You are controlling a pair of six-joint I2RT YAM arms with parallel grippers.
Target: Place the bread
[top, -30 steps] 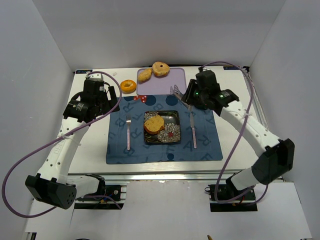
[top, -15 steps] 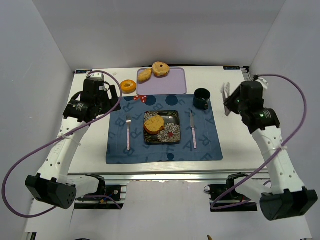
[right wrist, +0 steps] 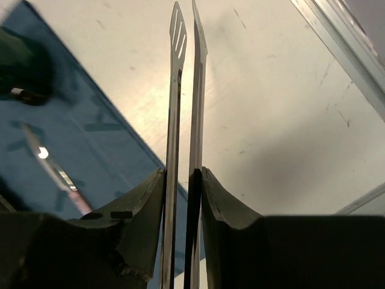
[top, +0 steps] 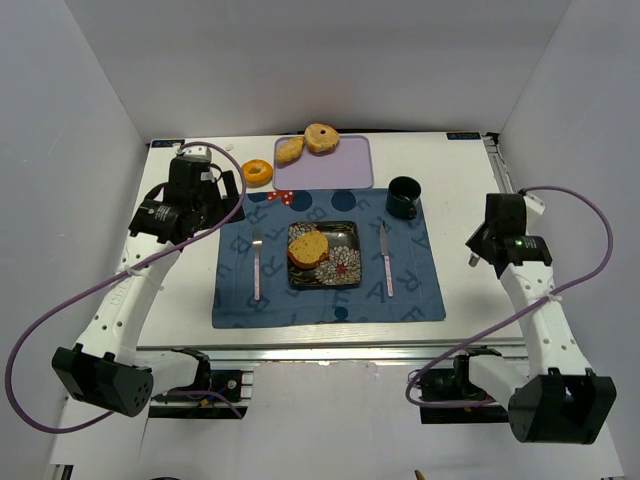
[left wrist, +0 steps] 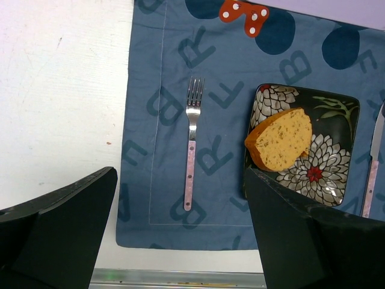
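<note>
The bread [top: 307, 247], a thick golden slice with a brown crust, lies on the left half of the black flowered plate [top: 345, 270] in the middle of the blue placemat. It also shows in the left wrist view [left wrist: 281, 139] on the plate [left wrist: 325, 180]. My left gripper [top: 215, 195] is open and empty above the mat's left part, with the fork between its fingers in its own view [left wrist: 180, 174]. My right gripper [top: 480, 248] is over the bare table right of the mat. It is shut [right wrist: 183, 174] on thin metal tongs [right wrist: 180, 72], whose blades lie close together.
A purple tray [top: 345, 170] at the back holds a ring doughnut [top: 322, 138] and a pale roll [top: 290, 150]. Another doughnut [top: 257, 172] lies left of it. A dark cup [top: 403, 197], a fork [top: 257, 265] and a knife [top: 386, 260] sit on the placemat [top: 240, 300].
My right arm has swung from the mat's back right corner out to the right of the mat, carrying the tongs and uncovering the cup. The left arm has hardly moved.
</note>
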